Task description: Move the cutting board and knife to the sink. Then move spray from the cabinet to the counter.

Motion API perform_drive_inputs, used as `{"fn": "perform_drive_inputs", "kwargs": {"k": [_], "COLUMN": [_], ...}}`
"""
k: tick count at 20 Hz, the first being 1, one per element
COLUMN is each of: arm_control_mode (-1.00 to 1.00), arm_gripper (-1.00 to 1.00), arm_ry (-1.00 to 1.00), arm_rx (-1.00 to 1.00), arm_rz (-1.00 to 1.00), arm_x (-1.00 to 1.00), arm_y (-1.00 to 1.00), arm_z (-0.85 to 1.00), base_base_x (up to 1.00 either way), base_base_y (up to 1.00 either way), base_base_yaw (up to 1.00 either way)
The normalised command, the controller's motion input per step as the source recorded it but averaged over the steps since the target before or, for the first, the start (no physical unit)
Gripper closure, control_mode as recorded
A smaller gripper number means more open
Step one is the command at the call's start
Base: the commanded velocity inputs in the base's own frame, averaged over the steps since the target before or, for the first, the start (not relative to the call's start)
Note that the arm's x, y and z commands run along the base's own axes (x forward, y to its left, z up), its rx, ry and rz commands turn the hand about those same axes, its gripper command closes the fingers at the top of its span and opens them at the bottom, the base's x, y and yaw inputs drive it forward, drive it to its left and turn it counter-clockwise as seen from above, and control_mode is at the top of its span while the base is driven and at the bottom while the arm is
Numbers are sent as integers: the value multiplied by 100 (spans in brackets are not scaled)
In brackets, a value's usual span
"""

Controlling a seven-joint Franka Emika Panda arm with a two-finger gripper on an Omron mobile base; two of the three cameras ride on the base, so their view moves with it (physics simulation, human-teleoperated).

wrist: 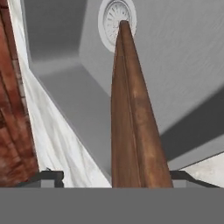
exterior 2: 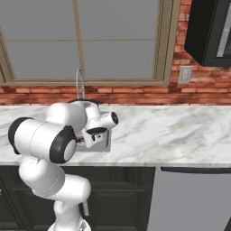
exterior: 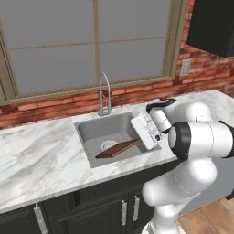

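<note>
Cutting board (exterior: 118,149) lies slanted inside the sink (exterior: 91,132), seen from the left base camera: its far end is down near the round drain, its near end raised toward the gripper (exterior: 142,138) at the basin's right rim. A tall chrome faucet (exterior: 104,95) stands behind the basin, set into the white marble counter (exterior: 41,160) below a brick wall and a wide window. A dark wall cabinet (exterior: 212,25) hangs at upper right.

From the right base camera, the white arm bends over the counter (exterior 2: 171,135) and covers most of the sink; the gripper (exterior 2: 92,137) points down into the basin, and the faucet (exterior 2: 80,83) rises behind it. The cabinet (exterior 2: 208,31) hangs at upper right.

From the hand camera, the board (wrist: 131,118) runs edge-on from between the two fingertips (wrist: 50,177) to the drain (wrist: 107,19). The fingers stand spread wide, the left well clear of the board, the right close against its edge, gripping nothing.
</note>
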Motion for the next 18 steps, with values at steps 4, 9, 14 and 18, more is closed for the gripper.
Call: {"fn": "perform_drive_inputs", "kwargs": {"k": [4, 9, 14, 18], "arm_control_mode": [-100, -100, -100, -100], "arm_gripper": [-100, -100, -100, -100], "arm_ry": [0, 0, 9, 35], "arm_rx": [0, -3, -37, -44], "arm_rz": [-4, -12, 0, 0], "arm_x": [-12, -3, 0, 12], "arm_y": [4, -14, -7, -12], "arm_z": [-5, -14, 13, 26], "base_base_x": [0, 0, 0, 0], "base_base_y": [0, 0, 0, 0], "base_base_yaw": [0, 0, 0, 0]}}
